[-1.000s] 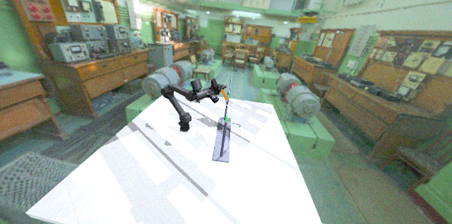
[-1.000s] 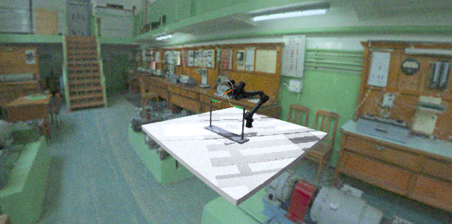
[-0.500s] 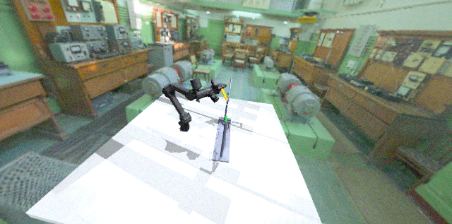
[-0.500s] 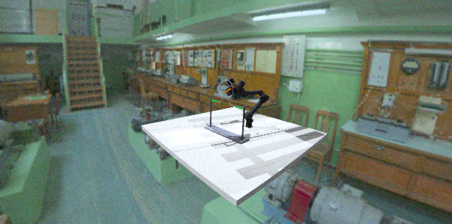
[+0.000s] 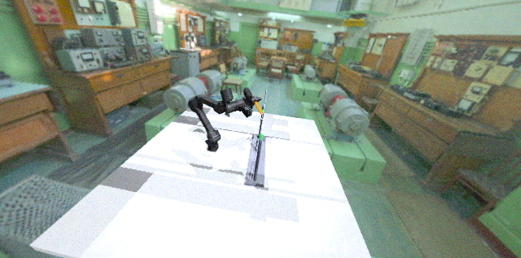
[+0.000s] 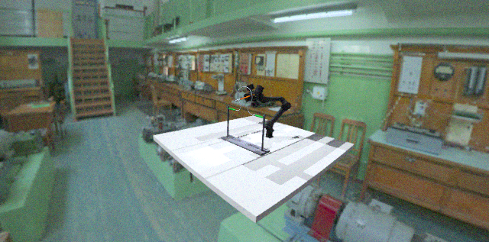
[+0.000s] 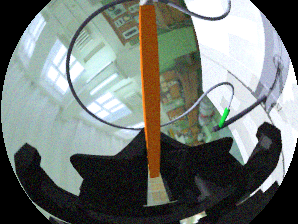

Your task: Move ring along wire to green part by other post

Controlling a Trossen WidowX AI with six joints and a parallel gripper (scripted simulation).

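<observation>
well, the tool [image 5: 257, 101] [image 6: 250, 96] [image 7: 148, 129] grips the orange handle [image 5: 258, 107] [image 6: 243, 98] [image 7: 150, 90] above the table [image 5: 195, 217] [image 6: 229, 181].

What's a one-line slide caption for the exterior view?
End effector gripping the orange handle, above a base with two dark posts and green wire sections.

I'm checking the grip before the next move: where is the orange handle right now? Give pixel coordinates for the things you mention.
In the wrist view, the orange handle [image 5: 259, 107] [image 6: 243, 98] [image 7: 150, 90] runs upright through the middle, its lower end at the gripper [image 5: 256, 101] [image 6: 250, 96] [image 7: 148, 129].
</observation>
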